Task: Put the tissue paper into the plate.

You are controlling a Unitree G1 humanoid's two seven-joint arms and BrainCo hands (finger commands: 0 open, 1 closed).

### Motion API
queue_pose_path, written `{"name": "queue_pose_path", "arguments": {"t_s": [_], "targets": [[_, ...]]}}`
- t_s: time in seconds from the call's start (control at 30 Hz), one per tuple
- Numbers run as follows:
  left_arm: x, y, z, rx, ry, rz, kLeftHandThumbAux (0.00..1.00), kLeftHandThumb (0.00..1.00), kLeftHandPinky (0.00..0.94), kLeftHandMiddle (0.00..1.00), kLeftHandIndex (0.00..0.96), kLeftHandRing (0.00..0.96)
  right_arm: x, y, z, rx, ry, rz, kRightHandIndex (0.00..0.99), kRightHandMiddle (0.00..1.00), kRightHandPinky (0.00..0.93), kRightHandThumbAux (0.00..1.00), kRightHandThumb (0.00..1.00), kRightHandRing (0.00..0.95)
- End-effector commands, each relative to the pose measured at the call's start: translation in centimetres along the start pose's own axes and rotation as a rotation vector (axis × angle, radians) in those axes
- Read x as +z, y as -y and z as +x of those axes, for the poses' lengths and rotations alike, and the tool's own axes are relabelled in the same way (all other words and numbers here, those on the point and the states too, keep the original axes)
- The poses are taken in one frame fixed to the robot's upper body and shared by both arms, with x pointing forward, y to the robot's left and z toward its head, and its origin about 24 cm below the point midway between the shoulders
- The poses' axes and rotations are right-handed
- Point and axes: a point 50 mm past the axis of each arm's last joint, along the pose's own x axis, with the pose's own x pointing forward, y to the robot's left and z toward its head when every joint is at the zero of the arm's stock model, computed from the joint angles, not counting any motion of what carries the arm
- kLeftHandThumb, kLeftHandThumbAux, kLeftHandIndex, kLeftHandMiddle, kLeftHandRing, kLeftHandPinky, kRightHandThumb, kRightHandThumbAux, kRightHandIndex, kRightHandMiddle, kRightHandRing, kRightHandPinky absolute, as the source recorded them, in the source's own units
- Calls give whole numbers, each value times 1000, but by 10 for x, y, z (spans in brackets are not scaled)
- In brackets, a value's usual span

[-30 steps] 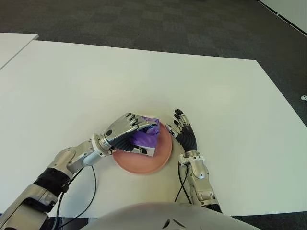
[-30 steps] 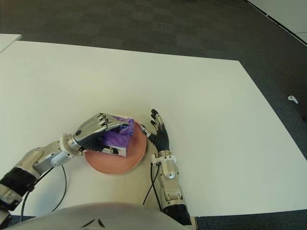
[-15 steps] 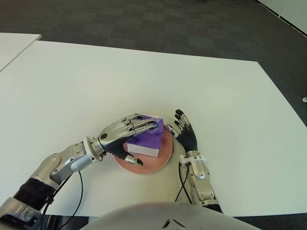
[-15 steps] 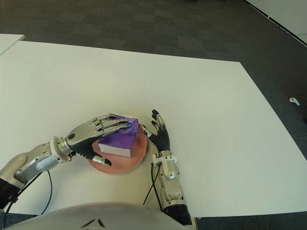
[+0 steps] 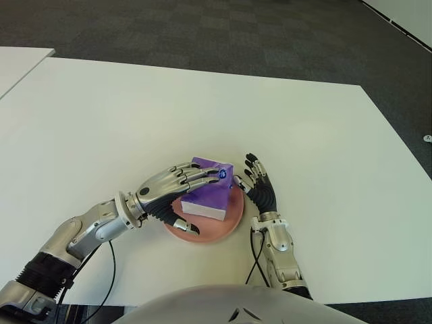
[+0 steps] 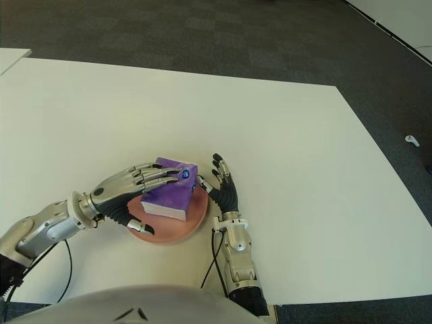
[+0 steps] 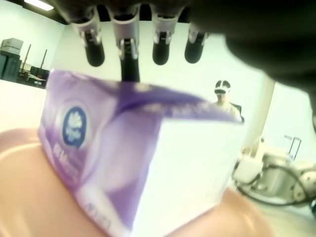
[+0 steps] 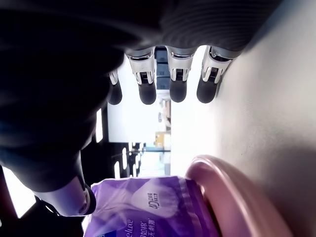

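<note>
The purple tissue pack [image 5: 210, 197] lies in the pink plate [image 5: 219, 229] near the table's front edge. My left hand [image 5: 185, 192] hovers over the pack's left side with its fingers [image 7: 126, 44] stretched out above the pack [image 7: 123, 163], open and gripping nothing. Its thumb hangs by the plate's near-left rim. My right hand [image 5: 260, 190] shows just right of the plate, open, fingers [image 8: 177, 79] straight, with the plate's rim [image 8: 232, 197] and the pack [image 8: 148, 212] close beside it.
The white table [image 5: 135, 115] stretches far to the left, right and back. Dark carpet lies beyond its far edge. Thin cables trail from both forearms at the front edge. A person wearing a headset [image 7: 223, 96] stands far behind.
My left hand's fingers have uncurled from the tissue pack and straightened. The pack has dropped flat into the plate and slid slightly right. The right hand has not moved.
</note>
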Motion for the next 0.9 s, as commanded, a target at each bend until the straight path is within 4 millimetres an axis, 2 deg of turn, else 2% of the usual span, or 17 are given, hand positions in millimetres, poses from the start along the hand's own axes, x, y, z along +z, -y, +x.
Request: {"name": "queue_pose_path", "arguments": {"t_s": [0.03,0.1,0.17,0.23,0.3,0.37,0.4,0.47,0.57,0.63,0.7,0.9], "targets": [[-2,-12,-3,16,-21,-69,285,123,0,0,0,0,-42,1,-25,-11,-240,7,0,25,8,711,0,6],[-5,-39,-3,70,-29,-155,277,129,0,0,0,0,-42,1,-25,-7,-236,5,0,24,7,711,0,5],[-7,-56,-4,101,-25,-239,267,137,0,0,0,0,-42,1,-26,-3,-234,4,0,22,4,706,0,3],[-16,-54,-7,172,-81,-406,266,141,0,0,0,0,-42,0,-26,2,-235,6,0,20,2,703,0,1],[-23,-54,-8,215,-121,-498,279,138,0,0,0,0,-42,0,-26,4,-235,7,0,16,0,696,0,0],[-35,-61,-11,261,-176,-536,287,136,0,0,0,0,-42,0,-26,5,-237,9,0,14,0,692,0,0],[-40,-70,-6,330,-195,-564,301,90,0,0,0,0,-42,0,-26,6,-238,9,0,14,0,689,0,0],[-37,-88,4,479,-171,-621,295,109,0,0,0,0,-42,-1,-25,6,-239,10,0,12,0,684,0,0],[-29,-98,-22,662,-118,-684,282,122,0,0,0,0,-42,-2,-25,7,-239,12,0,12,0,680,0,0],[-32,-96,-31,715,-113,-719,277,123,0,0,0,0,-42,-2,-25,8,-239,13,0,11,0,679,0,0],[-40,-103,-45,798,-133,-766,286,110,0,0,0,0,-42,-2,-25,8,-239,17,0,11,0,680,0,0],[-55,-111,-53,929,-175,-830,350,46,0,0,0,0,-41,-3,-26,9,-238,19,0,10,0,687,0,0]]}}
